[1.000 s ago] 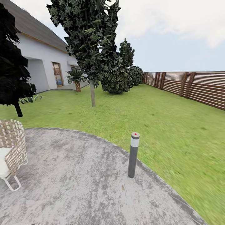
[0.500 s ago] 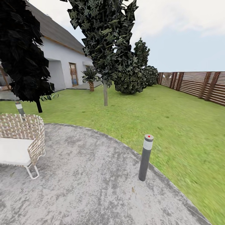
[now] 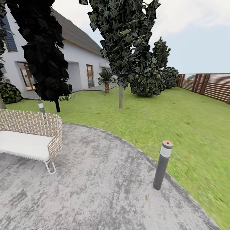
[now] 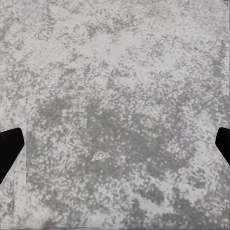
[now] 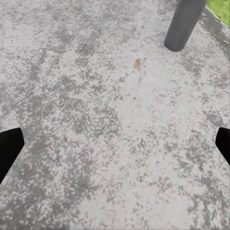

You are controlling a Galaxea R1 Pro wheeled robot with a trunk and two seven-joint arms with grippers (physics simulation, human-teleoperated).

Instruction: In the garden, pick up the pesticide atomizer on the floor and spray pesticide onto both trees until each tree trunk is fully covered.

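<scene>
Garden [image 3: 179, 118]: wide green lawn, slat fence [image 3: 210, 86] at right, white house [image 3: 80, 60] behind dark-leaved trees [image 3: 124, 44]. Grey mottled paving [image 3: 95, 179] underfoot. Wicker bench [image 3: 30, 134] with white cushion, left. Grey bollard [image 3: 162, 165], red dot on top, at paving edge. Left gripper [image 4: 115, 146] and right gripper [image 5: 115, 148] spread wide, empty, over paving.

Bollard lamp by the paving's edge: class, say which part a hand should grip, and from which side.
Probably the dark shaft below the pale band of the bollard lamp, approached level from the paving side: it stands upright, slim and round, so a pinch across it fits.
</scene>
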